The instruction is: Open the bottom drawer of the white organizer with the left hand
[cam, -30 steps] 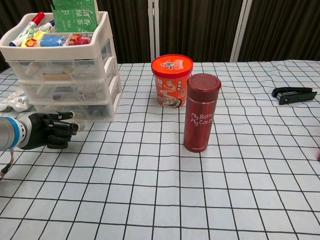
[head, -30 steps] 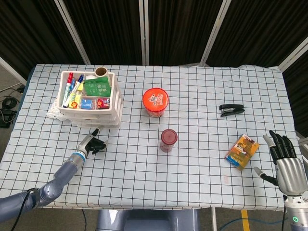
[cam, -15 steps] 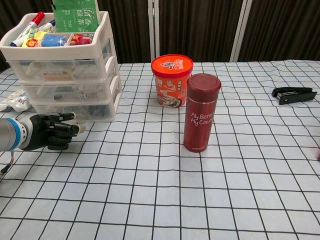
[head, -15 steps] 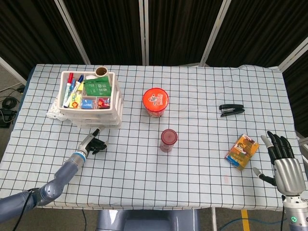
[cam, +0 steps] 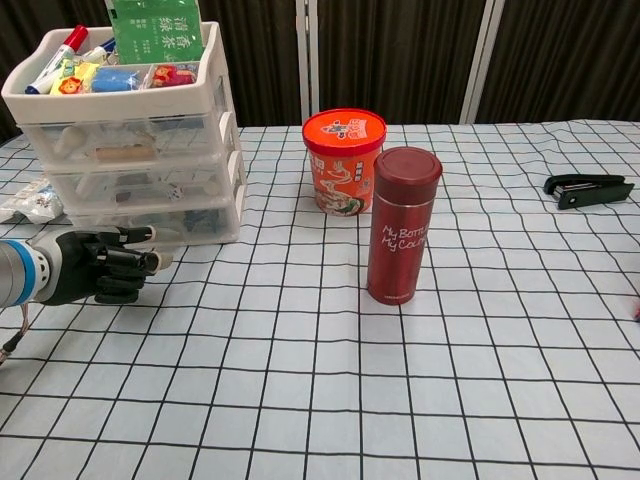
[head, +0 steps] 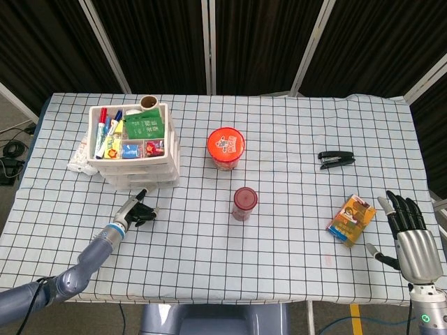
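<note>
left hand [cam: 100, 264]: fingers curled in, holding nothing, just in front of the white organizer's [cam: 130, 140] bottom drawer [cam: 150, 222] | right hand [head: 412, 234]: fingers spread apart, near the orange box [head: 351, 220]

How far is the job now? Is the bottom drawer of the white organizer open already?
Not open yet. The bottom drawer sits flush with the drawers above it in the white organizer. The left hand is in front of that drawer with fingers curled, holding nothing visible. Left to do: hook the drawer front and pull it out. The right hand rests open, far off.
</note>
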